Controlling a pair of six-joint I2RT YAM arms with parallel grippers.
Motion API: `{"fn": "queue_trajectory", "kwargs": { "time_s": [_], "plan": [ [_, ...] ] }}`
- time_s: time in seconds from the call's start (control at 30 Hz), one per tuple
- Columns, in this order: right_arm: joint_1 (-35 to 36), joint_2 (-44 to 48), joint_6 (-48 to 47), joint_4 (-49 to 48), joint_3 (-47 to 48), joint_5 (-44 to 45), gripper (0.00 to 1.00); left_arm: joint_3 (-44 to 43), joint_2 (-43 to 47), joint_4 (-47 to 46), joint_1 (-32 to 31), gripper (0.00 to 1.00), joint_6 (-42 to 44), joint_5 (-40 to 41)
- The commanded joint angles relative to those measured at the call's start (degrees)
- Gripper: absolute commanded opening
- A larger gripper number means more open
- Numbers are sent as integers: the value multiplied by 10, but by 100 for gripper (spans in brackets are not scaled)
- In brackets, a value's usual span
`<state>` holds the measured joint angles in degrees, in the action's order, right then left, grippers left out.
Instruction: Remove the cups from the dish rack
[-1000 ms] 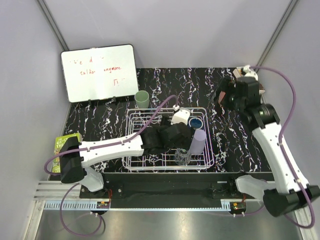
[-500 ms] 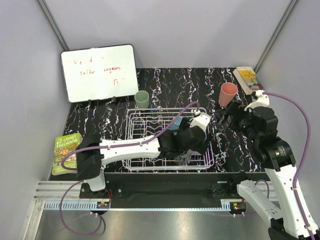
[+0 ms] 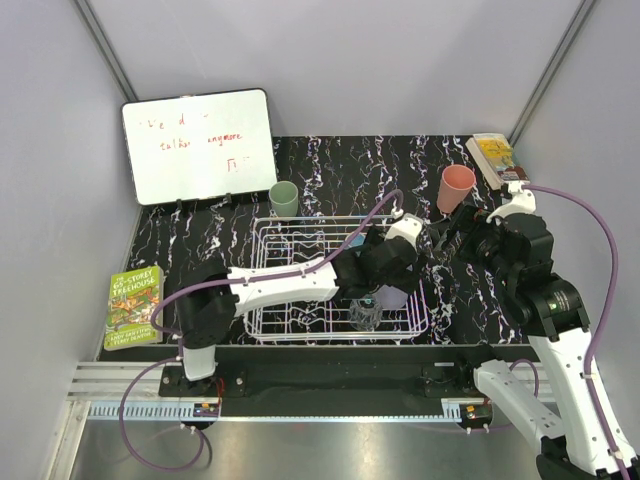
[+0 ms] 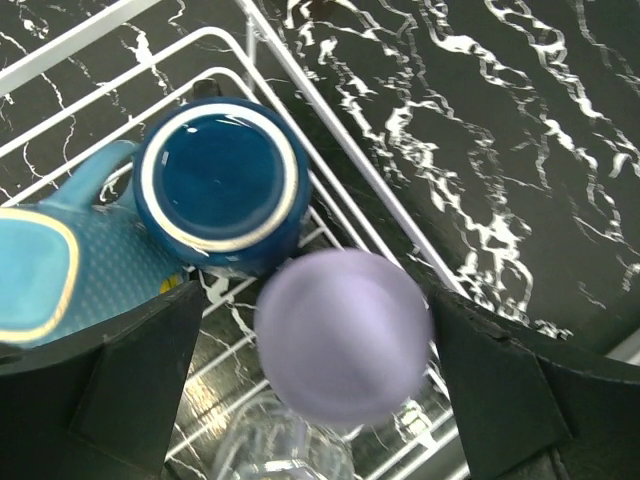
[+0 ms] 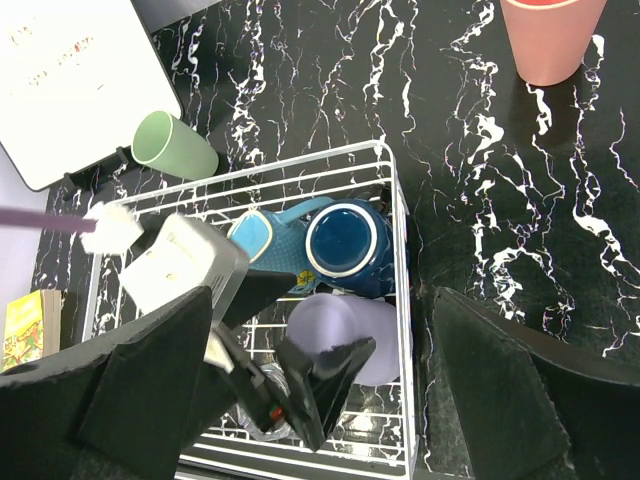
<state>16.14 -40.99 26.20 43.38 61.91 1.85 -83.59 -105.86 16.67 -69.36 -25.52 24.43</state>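
The white wire dish rack (image 3: 262, 240) holds a lavender cup (image 3: 395, 298), a clear glass (image 3: 365, 315), a dark blue cup and a teal cup. In the left wrist view, my left gripper (image 4: 320, 330) is open with its fingers (image 4: 140, 380) either side of the lavender cup (image 4: 343, 335), bottom up, gaps showing on both sides. The dark blue cup (image 4: 222, 195) and teal cup (image 4: 50, 280) lie just beyond it, the glass (image 4: 290, 455) below. My right gripper (image 3: 455, 235) is open and empty beside the rack's right edge (image 5: 398, 250). A salmon cup (image 3: 457, 188) and a pale green cup (image 3: 284, 198) stand on the table.
A whiteboard (image 3: 200, 145) leans at the back left. A book (image 3: 493, 155) lies in the back right corner, close to the salmon cup. Another book (image 3: 133, 305) lies at the left table edge. Grey walls close in on both sides.
My right gripper has drawn back from the back right corner, leaving the salmon cup standing there. My left gripper has moved right across the rack to over the lavender cup.
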Motion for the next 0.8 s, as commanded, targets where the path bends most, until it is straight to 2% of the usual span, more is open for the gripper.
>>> {"fn": "queue_trajectory", "kwargs": {
  "time_s": [0.0, 0.13, 0.23, 0.27, 0.37, 0.4, 0.43, 0.6, 0.77],
  "plan": [
    [4, 5, 4, -14, 8, -7, 100, -4, -2, -30, 4, 98, -5, -29],
    [4, 6, 6, -15, 12, 4, 100, 15, 7, -36, 4, 88, -7, -39],
    [4, 7, 9, -15, 10, 11, 100, 24, 14, -40, 4, 68, -9, -39],
    [4, 7, 10, -15, 9, 11, 100, 25, 17, -39, 3, 52, -9, -40],
    [4, 11, 12, -14, 11, 18, 99, 31, 26, -37, 1, 24, -9, -38],
    [4, 12, 13, -14, 14, 20, 99, 31, 29, -35, 2, 7, -8, -36],
    [4, 12, 13, -15, 15, 25, 99, 30, 33, -24, 0, 0, -8, -26],
    [4, 11, 13, -14, 31, 33, 99, 26, 91, 5, -2, 0, 12, 7],
    [4, 7, 21, -17, 36, 31, 99, 4, 191, 34, -2, 0, 33, 32]
  ]
}}
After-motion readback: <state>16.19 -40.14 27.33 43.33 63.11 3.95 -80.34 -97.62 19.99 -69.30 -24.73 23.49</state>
